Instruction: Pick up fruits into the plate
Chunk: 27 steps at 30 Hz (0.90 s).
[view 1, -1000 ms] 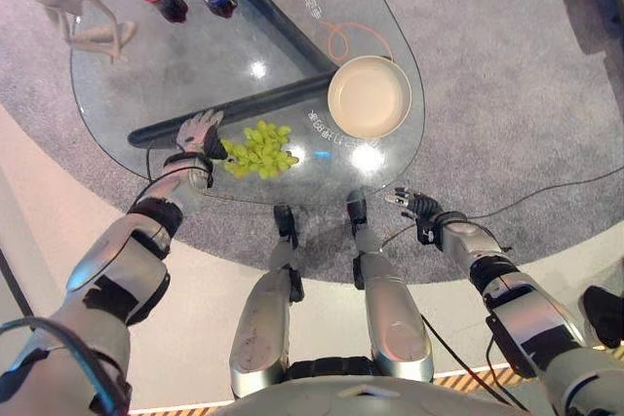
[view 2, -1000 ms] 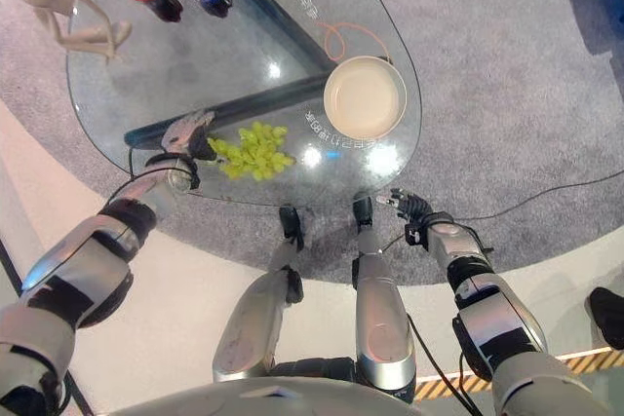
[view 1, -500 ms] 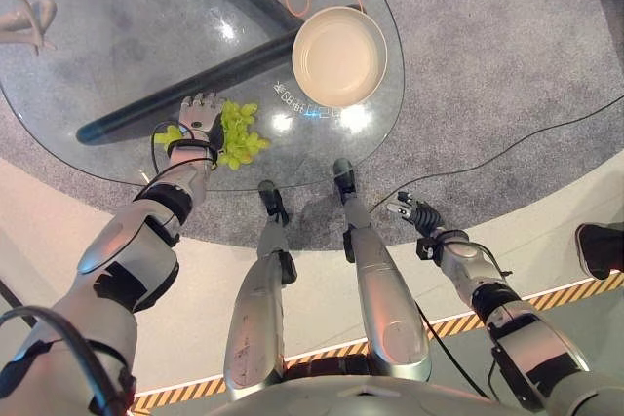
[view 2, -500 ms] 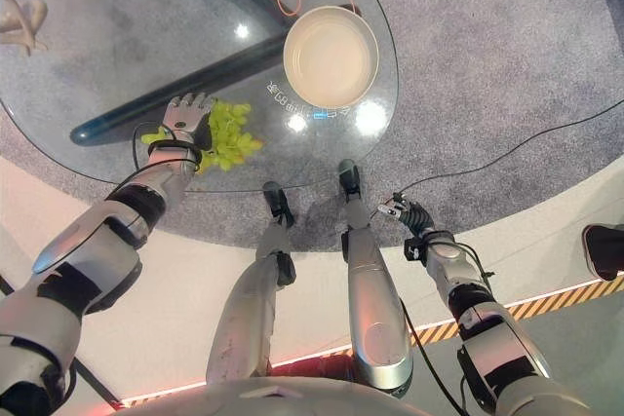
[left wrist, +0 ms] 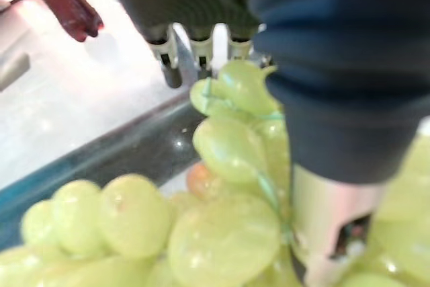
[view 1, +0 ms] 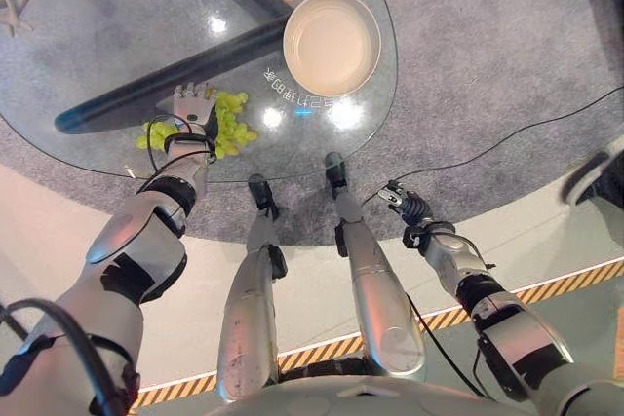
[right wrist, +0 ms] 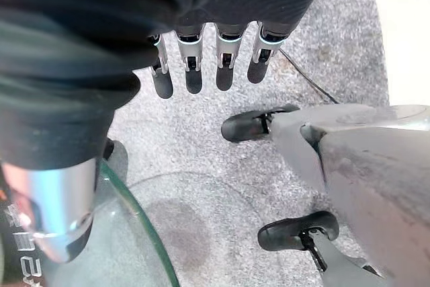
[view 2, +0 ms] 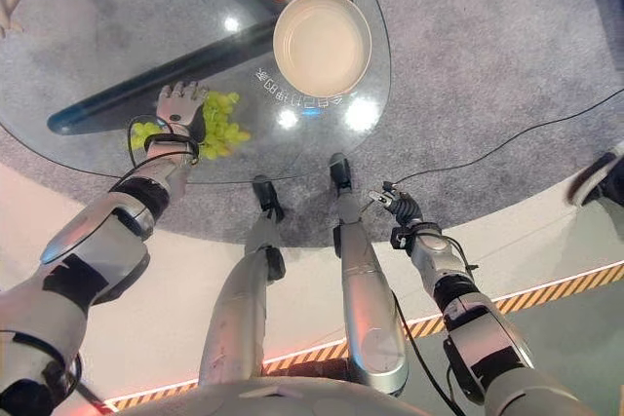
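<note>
Green grapes [view 1: 226, 122] under flat-fingered left robot hand [view 1: 194, 104] near glass table [view 1: 117, 26] edge, plate [view 1: 331, 43] well apart; right robot hand [view 1: 409, 209] relaxed.

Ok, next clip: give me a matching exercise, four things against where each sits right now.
Things:
1. grapes
2. plate
3. left hand
4. right hand

Places:
A. off the glass table, over the grey carpet
B. empty, on the table's far right part
C. resting over the green bunch
D. near the table's front edge, under a hand

Pairs: 1-D, 2-B, 3-C, 4-A
</note>
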### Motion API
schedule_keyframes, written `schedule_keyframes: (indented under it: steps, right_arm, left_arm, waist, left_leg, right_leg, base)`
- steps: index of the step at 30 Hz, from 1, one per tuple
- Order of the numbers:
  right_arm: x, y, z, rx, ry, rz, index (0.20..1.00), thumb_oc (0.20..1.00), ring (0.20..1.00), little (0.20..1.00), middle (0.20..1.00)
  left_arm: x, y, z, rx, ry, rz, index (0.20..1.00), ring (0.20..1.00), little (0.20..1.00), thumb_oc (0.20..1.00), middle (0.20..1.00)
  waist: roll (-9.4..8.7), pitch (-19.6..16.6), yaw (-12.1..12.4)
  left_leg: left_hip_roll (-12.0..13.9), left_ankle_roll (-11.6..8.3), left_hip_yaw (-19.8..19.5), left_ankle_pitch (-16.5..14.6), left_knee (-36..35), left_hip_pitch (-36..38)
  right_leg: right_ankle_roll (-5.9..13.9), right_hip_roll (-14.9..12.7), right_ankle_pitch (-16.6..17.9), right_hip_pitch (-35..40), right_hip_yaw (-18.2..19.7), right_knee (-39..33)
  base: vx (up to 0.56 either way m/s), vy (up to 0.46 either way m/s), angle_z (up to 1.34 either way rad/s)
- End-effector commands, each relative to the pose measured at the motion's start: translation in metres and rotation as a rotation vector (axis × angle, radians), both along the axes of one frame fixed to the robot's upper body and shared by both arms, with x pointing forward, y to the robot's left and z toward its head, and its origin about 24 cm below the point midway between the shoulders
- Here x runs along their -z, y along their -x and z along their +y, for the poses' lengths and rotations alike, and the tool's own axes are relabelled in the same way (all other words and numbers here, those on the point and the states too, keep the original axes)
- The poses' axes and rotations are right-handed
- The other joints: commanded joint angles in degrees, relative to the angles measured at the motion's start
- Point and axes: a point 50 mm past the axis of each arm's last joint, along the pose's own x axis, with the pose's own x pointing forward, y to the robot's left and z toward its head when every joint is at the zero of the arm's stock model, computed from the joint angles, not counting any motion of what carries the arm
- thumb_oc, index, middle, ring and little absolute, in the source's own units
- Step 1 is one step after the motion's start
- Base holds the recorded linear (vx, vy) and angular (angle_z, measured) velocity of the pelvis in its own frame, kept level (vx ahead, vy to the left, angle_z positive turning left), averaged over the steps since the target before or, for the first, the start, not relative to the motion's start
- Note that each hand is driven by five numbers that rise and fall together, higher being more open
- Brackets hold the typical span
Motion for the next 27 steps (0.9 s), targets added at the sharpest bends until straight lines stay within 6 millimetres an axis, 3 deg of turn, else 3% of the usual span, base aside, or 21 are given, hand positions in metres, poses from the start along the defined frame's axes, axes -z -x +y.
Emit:
schedule_keyframes:
  steps: [1, 5, 13, 27]
  right_arm:
    - [-0.006, -0.003, 0.005, -0.003, -0.032, -0.042, 1.000, 1.000, 1.000, 1.000, 1.000]
    - [-0.005, -0.003, 0.008, -0.004, -0.042, -0.036, 1.000, 1.000, 1.000, 1.000, 1.000]
    - [0.001, 0.002, 0.008, 0.009, -0.056, -0.018, 1.000, 1.000, 1.000, 1.000, 1.000]
    - [0.012, 0.027, -0.030, 0.099, -0.037, 0.002, 1.000, 1.000, 1.000, 1.000, 1.000]
  left_arm:
    - [0.055, 0.022, 0.000, -0.027, 0.039, 0.135, 1.000, 1.000, 1.000, 1.000, 1.000]
    - [0.053, 0.022, 0.000, -0.031, 0.083, 0.099, 1.000, 1.000, 1.000, 1.000, 1.000]
    - [0.050, 0.024, 0.004, -0.084, 0.380, -0.043, 1.000, 1.000, 1.000, 1.000, 1.000]
    - [0.012, 0.030, 0.030, -0.021, 0.456, -0.262, 1.000, 1.000, 1.000, 1.000, 1.000]
  waist:
    - [0.44, 2.42, 0.22]
    - [0.20, 2.42, 0.56]
    - [0.77, 2.42, 1.65]
    - [4.82, 2.42, 3.96]
  left_leg:
    - [-1.30, 0.01, -5.68, -8.15, 6.69, -1.17]
    - [-1.43, 0.06, -6.13, -8.03, 6.56, -1.14]
    - [-1.90, 0.33, -7.01, -8.19, 6.70, 0.61]
    - [-2.49, 0.11, -7.54, -7.95, 4.93, 5.37]
  right_leg:
    - [-0.77, 4.39, -5.17, -0.87, -1.34, 5.95]
    - [-0.74, 4.54, -5.03, -0.74, -1.62, 5.92]
    - [-0.93, 4.28, -5.67, 0.91, -2.19, 6.53]
    - [-0.54, 1.28, -6.10, 5.58, -4.76, 5.11]
  base:
    - [-0.02, -0.032, 0.03]
    - [-0.01, -0.009, 0.01]
    - [0.00, -0.011, 0.03]
    - [0.00, 0.010, 0.03]
